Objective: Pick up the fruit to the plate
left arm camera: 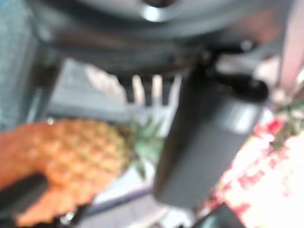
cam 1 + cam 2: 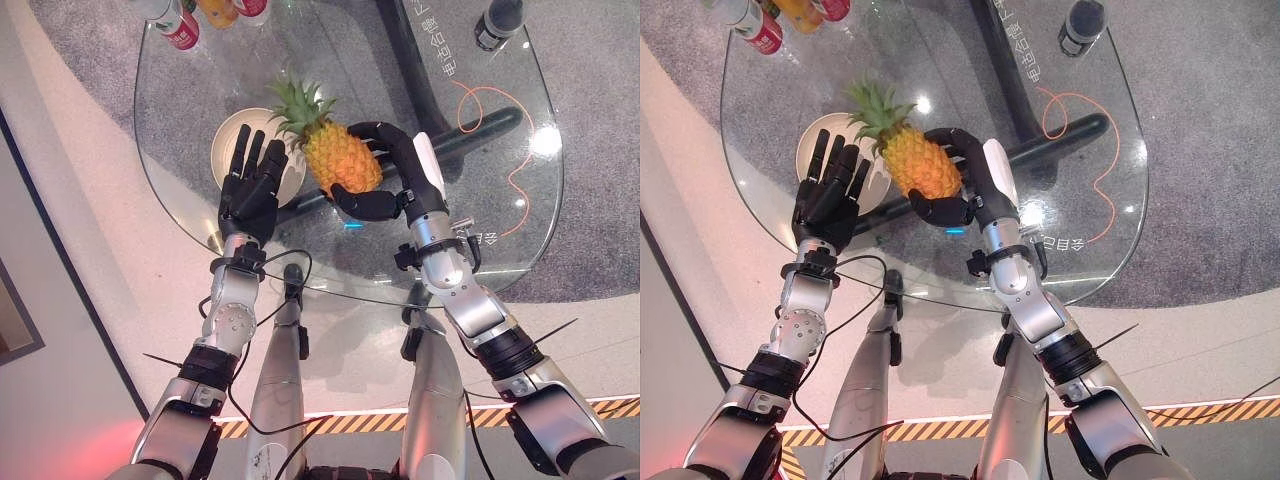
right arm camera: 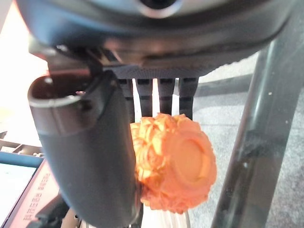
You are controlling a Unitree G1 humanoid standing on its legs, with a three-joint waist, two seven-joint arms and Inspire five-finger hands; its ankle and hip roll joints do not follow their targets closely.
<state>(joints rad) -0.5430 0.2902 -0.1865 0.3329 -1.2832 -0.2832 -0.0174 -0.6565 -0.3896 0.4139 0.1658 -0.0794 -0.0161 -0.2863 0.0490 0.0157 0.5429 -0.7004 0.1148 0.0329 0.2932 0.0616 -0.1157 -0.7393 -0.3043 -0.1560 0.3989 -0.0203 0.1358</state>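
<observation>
I'm seeing my right hand (image 2: 385,200) curling round the pineapple (image 2: 340,155), holding it above the glass table (image 2: 500,150), just beside the plate (image 2: 225,145). My left hand (image 2: 250,185) is hovering over the plate's near edge, fingers straight.

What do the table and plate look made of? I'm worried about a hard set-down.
Table: clear glass, glossy; the carpet and dark base show through it.
Plate: cream, smooth, probably ceramic or plastic; I cannot tell which.
The right robot hand grips the pineapple.
</observation>
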